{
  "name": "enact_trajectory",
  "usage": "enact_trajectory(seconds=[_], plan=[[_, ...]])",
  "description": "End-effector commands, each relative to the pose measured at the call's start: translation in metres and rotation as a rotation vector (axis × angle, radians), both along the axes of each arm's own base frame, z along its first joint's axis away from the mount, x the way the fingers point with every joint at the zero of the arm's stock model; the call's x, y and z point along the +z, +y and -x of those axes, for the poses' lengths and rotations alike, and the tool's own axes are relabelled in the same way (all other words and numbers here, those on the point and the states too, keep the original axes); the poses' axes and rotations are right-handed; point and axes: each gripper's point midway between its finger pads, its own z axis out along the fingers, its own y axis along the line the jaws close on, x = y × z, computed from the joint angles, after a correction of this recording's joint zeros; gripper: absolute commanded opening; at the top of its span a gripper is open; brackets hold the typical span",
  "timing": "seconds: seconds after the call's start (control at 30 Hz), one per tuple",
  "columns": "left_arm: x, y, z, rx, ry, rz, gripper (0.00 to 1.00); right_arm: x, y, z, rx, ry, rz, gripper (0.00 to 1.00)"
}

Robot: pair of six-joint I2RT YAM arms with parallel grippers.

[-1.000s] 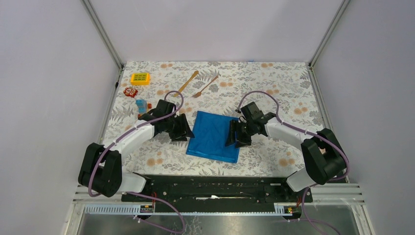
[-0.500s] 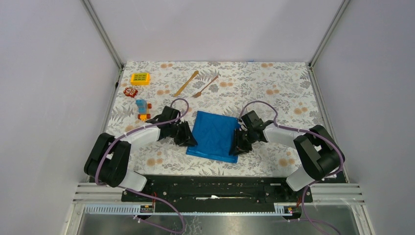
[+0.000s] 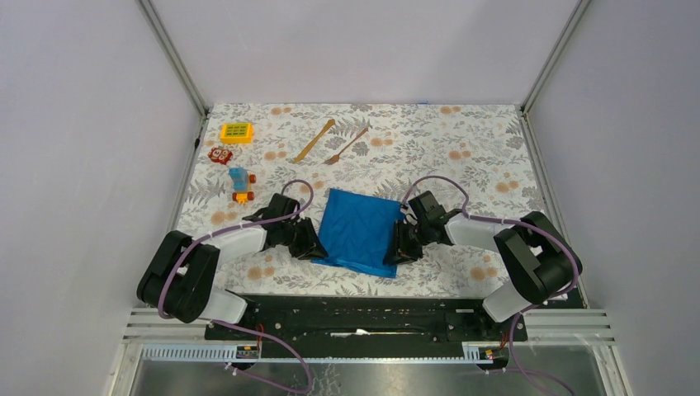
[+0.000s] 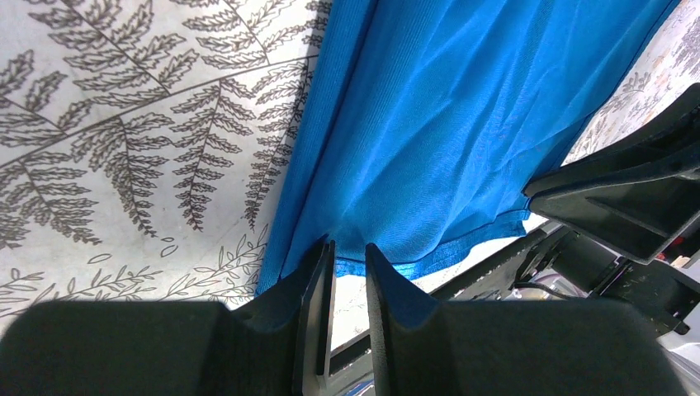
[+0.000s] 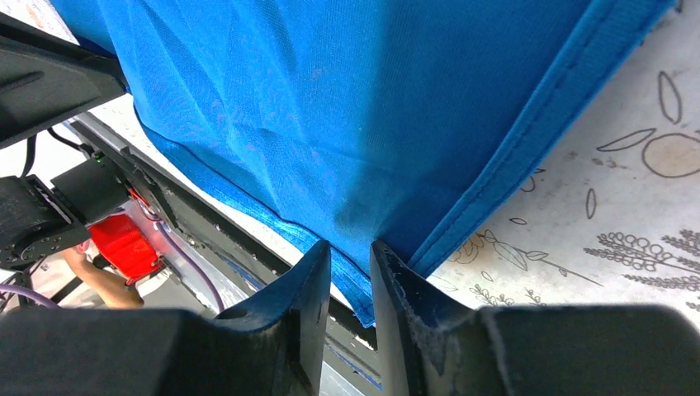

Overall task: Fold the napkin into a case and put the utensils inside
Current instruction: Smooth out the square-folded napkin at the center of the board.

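Top external view: the napkin (image 3: 361,229) lies on the table (image 3: 479,157) between both arms. The left gripper (image 3: 312,247) is closed on its near left corner, and the right gripper (image 3: 402,250) on its near right corner. The fork (image 3: 347,145) and knife (image 3: 314,140) lie well apart, farther back.

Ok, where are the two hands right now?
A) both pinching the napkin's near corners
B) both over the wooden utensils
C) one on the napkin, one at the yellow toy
A: each wrist view shows the left hand and right hand closed on a near corner of the napkin.
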Motion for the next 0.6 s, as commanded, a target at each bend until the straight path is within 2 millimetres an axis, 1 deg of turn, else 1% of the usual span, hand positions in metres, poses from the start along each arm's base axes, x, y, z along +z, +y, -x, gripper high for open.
enact_trajectory(seconds=[0.0,0.03,0.1,0.17,0.23,0.27,0.33,0.43,0.5,0.57], plan=[[-0.023,0.020,0.007,0.031,0.013,-0.115,0.26,-0.048,-0.064,0.013,-0.025,0.014,0.375,0.33],[-0.023,0.020,0.008,0.030,0.016,-0.113,0.26,-0.049,-0.073,0.010,-0.036,0.000,0.428,0.33],[-0.023,0.020,0.009,0.028,0.018,-0.110,0.27,-0.047,-0.084,0.006,-0.055,-0.006,0.472,0.34],[-0.023,0.019,0.010,0.023,0.022,-0.103,0.27,-0.043,-0.086,0.002,-0.075,-0.013,0.471,0.37],[-0.022,0.018,0.011,0.019,0.030,-0.096,0.27,-0.035,-0.088,-0.004,-0.096,-0.029,0.484,0.43],[-0.022,0.017,0.012,0.016,0.030,-0.093,0.27,-0.030,-0.086,-0.008,-0.099,-0.040,0.476,0.47],[-0.022,0.017,0.014,0.009,0.033,-0.089,0.27,-0.017,-0.078,-0.015,-0.083,-0.075,0.435,0.56],[-0.016,0.014,0.013,0.000,0.029,-0.071,0.28,0.013,-0.057,-0.032,-0.034,-0.160,0.345,0.63],[-0.007,0.011,0.011,-0.003,0.018,-0.056,0.30,0.036,-0.036,-0.045,0.015,-0.233,0.264,0.67],[0.008,0.006,0.006,-0.008,-0.002,-0.033,0.33,0.055,-0.014,-0.060,0.043,-0.277,0.183,0.69]])
